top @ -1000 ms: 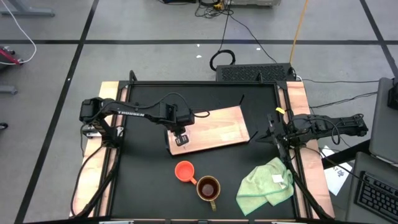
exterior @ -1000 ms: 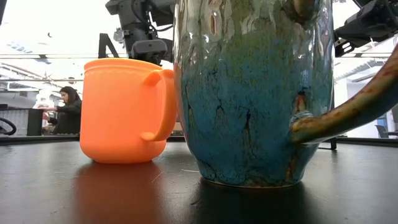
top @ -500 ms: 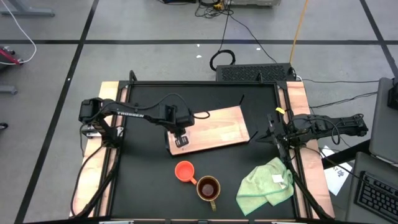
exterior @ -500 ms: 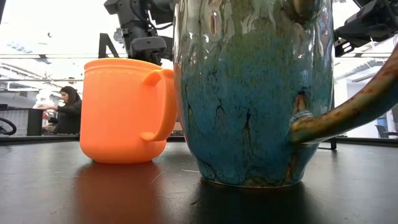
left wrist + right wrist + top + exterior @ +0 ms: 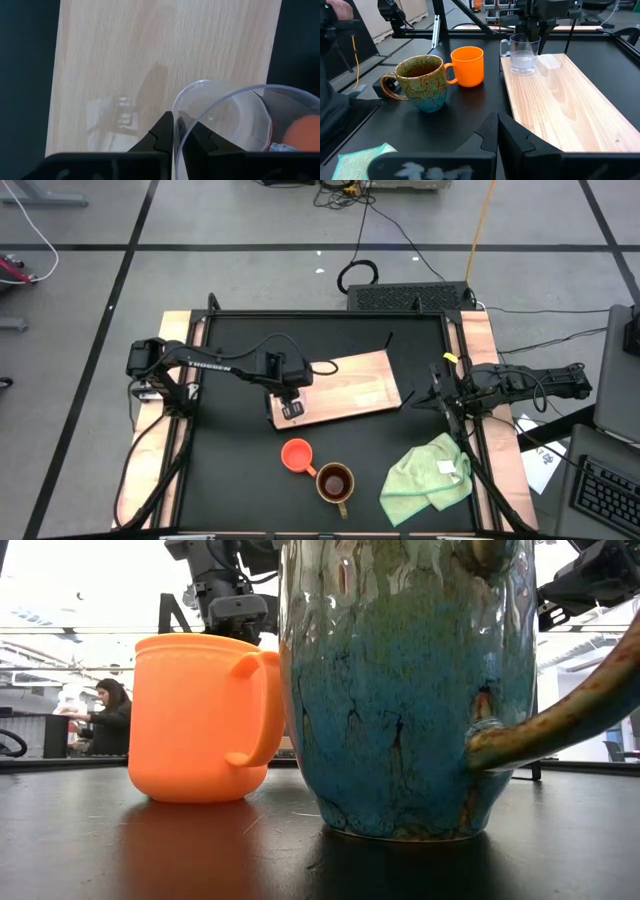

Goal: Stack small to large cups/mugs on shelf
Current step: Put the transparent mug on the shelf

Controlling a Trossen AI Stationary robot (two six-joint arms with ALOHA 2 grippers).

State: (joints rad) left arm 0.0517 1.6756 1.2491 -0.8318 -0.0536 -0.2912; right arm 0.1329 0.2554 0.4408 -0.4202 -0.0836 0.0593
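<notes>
While pinched on its rim by left fingers [image 5: 169,131], glass cup [image 5: 522,54] near shelf [image 5: 570,105] end.

Three cups are counted: one glass cup [image 5: 522,54], one orange cup [image 5: 468,66], one mug [image 5: 420,82]. One board [image 5: 567,102] and one cloth [image 5: 428,479] are seen.

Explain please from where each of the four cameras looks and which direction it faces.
High view: above the table, looking straight down; both arms show, left pincer over the wooden board.
Low view: at tabletop height, looking level past the orange cup and the glazed mug; arm parts hang above.
Left wrist view: looks onto the board, own fingers pinching the clear glass cup rim.
Right wrist view: from the table edge across it; own shut pincer below.
Shared: the high and right wrist views both show all three cups and the board.
</notes>
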